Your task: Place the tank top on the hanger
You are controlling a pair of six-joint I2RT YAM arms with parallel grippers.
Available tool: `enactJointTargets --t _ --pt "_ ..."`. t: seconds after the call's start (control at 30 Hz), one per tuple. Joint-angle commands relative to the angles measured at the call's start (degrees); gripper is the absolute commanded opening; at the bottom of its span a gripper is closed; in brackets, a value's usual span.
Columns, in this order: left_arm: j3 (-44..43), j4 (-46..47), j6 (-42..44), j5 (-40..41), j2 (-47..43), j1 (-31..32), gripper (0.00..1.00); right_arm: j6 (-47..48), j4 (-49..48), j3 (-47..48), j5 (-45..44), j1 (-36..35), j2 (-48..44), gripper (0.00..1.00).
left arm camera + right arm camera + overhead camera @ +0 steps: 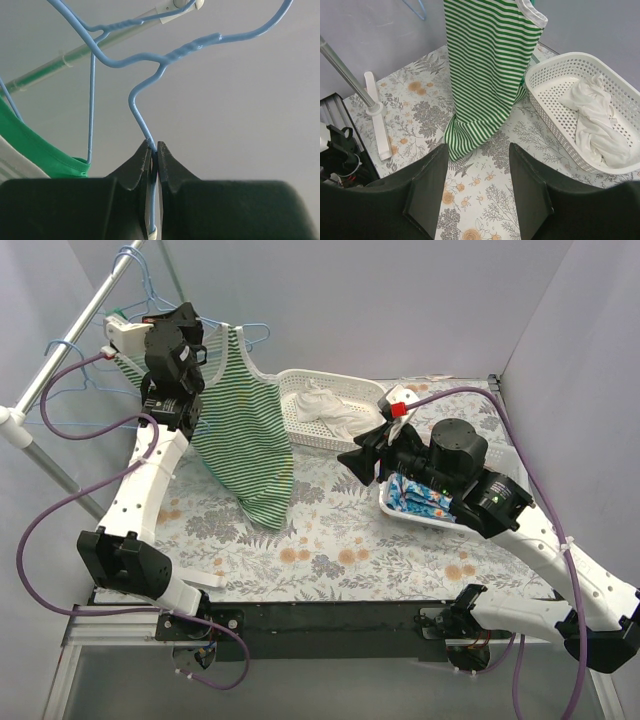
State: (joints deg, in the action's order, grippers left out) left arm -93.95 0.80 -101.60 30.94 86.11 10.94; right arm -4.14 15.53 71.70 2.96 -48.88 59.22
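Tank top [245, 430] hangs on hanger [192, 48] clamped in left end effector [154, 146], hem brushing table [330, 540]; right end effector [479, 148] gapes nearby

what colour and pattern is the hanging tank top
Thin green-and-white stripes on the tank top, with white edging; the right wrist view shows it best.
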Motion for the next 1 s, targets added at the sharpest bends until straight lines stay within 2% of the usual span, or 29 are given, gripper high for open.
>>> enactJointTargets --t 0.0,0.47,0.63,0.73,0.83,0.87,0.97 --pt "-0.7 -0.2 -3.5 -1.8 -3.5 -2.0 0.0 0.2 -1.6 3.1 0.7 -0.3 0.2 0.59" --pt "1.4 -0.5 -7.6 -3.8 -4.5 -3.5 0.0 0.0 -0.7 2.7 0.6 -0.2 -0.2 0.59" --pt "5.4 0.0 -7.9 -4.4 -7.0 -4.2 0.08 -0.2 -0.5 1.9 0.7 -0.2 -0.9 0.59" --pt "7.1 1.0 -5.2 -5.8 -8.3 -4.3 0.2 -0.2 -0.5 1.7 0.6 -0.2 -1.2 0.59" --pt "8.1 0.0 -1.9 -7.7 -9.2 -4.3 0.37 -0.2 -0.5 1.5 0.8 -0.2 -1.3 0.59" --pt "8.3 -0.4 -1.0 -8.3 -10.0 -4.3 0.46 -0.2 -0.6 1.3 0.9 -0.2 -1.5 0.59" --pt "10.5 -0.4 2.4 -10.6 -11.8 -4.3 0.58 -0.3 -0.5 0.9 0.8 -0.2 -1.7 0.59"
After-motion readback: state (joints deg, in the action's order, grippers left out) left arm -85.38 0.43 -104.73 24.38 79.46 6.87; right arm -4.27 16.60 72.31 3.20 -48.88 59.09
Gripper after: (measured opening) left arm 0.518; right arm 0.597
